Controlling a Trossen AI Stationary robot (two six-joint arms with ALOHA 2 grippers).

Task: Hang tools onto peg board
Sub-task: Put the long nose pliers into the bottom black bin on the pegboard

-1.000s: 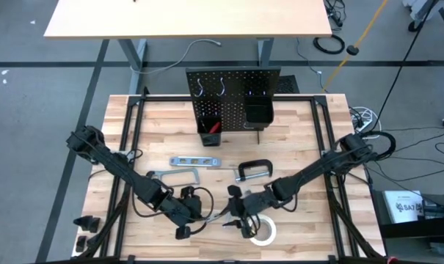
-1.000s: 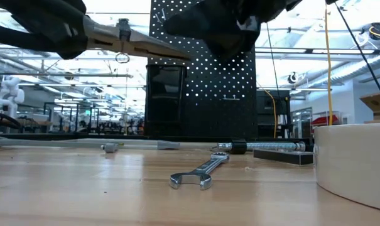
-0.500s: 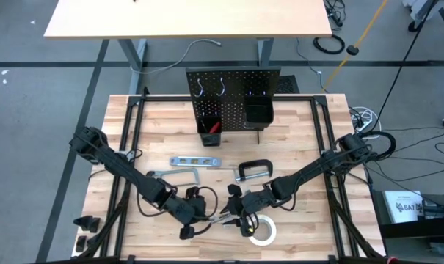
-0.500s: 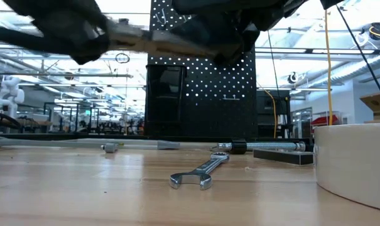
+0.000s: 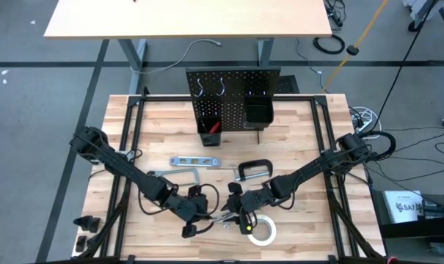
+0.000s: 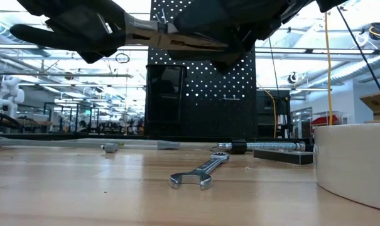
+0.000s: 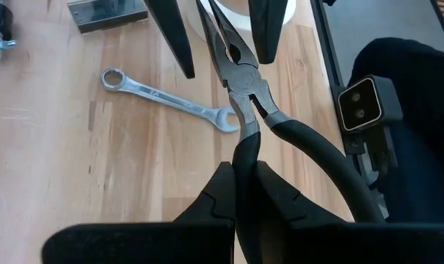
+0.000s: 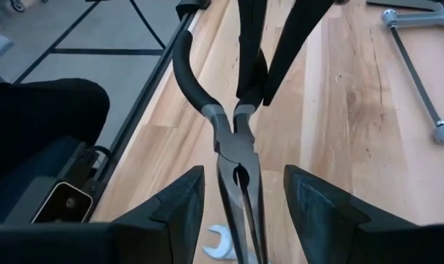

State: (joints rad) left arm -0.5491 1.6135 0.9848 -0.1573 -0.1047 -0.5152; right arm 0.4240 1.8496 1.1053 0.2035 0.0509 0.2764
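The black-handled pliers (image 7: pixel 240 77) hang in the air between my two grippers, above the near middle of the table. My left gripper (image 7: pixel 240 172) is shut on one of their handles; it also shows in the high view (image 5: pixel 202 207). My right gripper (image 8: pixel 244 170) is open. Its fingers stand on either side of the pliers' nose (image 8: pixel 240 194), and I see a gap on each side. The black peg board (image 5: pixel 233 99) stands upright at the table's far edge, with silver hooks and two bins. A red-handled screwdriver (image 5: pixel 215 127) sticks out of the left bin. My left gripper pinches one black handle (image 7: pixel 244 150) of the pliers between its two fingers. The fingers slant down from the table's left and lie along the handle. The other handle (image 7: pixel 317 161) stands free to the side. The pliers are lifted clear, about level, nose toward my right gripper.
A silver wrench (image 7: pixel 170 99) lies on the table under the pliers. The white tape roll (image 5: pixel 262 232) lies near the front edge. The C-clamp (image 5: pixel 254 170), silver level (image 5: pixel 194 160) and hacksaw (image 5: pixel 174 176) lie in the table's middle.
My left gripper has gone toward the table's right edge with the pliers, toward my right gripper. The pliers have stayed lifted and about level, and their nose now reaches between my right gripper's fingers.
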